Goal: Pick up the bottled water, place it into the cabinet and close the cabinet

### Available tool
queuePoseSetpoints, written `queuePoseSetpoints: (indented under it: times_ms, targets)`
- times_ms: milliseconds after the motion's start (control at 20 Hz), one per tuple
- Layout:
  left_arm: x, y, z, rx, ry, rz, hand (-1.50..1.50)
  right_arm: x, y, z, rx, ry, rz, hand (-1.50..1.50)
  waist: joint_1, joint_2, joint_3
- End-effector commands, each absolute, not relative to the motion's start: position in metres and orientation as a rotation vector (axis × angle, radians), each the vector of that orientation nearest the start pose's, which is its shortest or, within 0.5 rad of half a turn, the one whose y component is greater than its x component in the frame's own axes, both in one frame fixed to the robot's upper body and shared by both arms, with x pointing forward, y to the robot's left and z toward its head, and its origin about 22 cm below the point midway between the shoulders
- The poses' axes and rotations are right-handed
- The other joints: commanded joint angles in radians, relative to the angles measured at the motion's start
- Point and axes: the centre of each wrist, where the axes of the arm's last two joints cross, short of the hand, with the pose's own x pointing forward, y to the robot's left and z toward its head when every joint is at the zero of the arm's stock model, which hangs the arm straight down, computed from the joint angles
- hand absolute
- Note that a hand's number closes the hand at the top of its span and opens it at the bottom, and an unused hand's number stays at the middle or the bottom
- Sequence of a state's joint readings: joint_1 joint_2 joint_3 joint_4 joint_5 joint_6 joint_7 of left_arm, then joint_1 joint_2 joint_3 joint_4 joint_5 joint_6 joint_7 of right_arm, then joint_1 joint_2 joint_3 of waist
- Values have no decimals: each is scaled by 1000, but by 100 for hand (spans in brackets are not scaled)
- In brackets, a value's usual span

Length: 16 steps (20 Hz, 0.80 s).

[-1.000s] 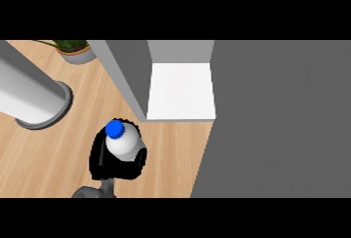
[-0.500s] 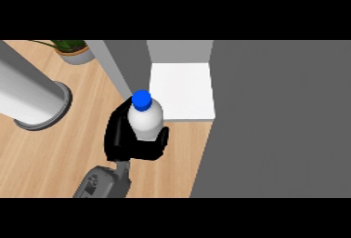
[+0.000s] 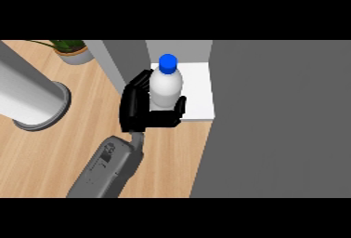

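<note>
**Bottle held at the front of the cabinet shelf**

The bottled water (image 3: 166,86) stands upright in the grasp of a black hand (image 3: 146,108), its blue cap (image 3: 168,61) at the top and its white body below; its lower part is hidden behind the hand. The bottle shows over the front left part of the white cabinet shelf (image 3: 198,93), with the cap reaching up to the shelf's far edge in the view; whether its base touches the shelf I cannot tell, since the hand covers it.

The hand is curled round the bottle: fingers (image 3: 140,83) wrap up along its left side and the thumb (image 3: 180,104) closes on its right side, so the bottle sits pinched between them; the grey forearm (image 3: 109,165) runs down from the wrist toward the view's lower edge (only this one arm shows, and which arm it is cannot be told from the view alone).

Just left of the bottle rises the cabinet's grey side wall (image 3: 123,58); to the right a broad dark grey panel (image 3: 281,118) fills the view, bordering the shelf. The wooden counter (image 3: 61,139) lies under the forearm; on it at the left stands a large white and grey cylinder (image 3: 27,95), well apart from the hand, and a potted plant (image 3: 72,50) sits in the far left corner.
</note>
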<state>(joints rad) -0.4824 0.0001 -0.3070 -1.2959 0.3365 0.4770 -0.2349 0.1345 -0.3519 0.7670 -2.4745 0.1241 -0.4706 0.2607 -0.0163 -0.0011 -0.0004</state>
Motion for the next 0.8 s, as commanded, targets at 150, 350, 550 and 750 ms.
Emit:
queuePoseSetpoints:
  times_ms: [150, 350, 550, 750]
  targets:
    - [353, 91, 58, -59, -1826, 112, 150, 75, -170, 190, 296, -1978, 193, -150, -7, 1, 0]
    - [380, 90, 84, -27, -1817, 76, 150, 76, -171, 179, 282, -1978, 218, -150, -8, 1, 1]
    - [386, 73, 73, 72, -1813, 53, 150, 89, -160, 172, 284, -1964, 201, -150, -8, 3, 0]
    - [406, 78, 70, 115, -1760, 82, 150, 94, -168, 175, 311, -1978, 209, -150, -13, 7, 0]
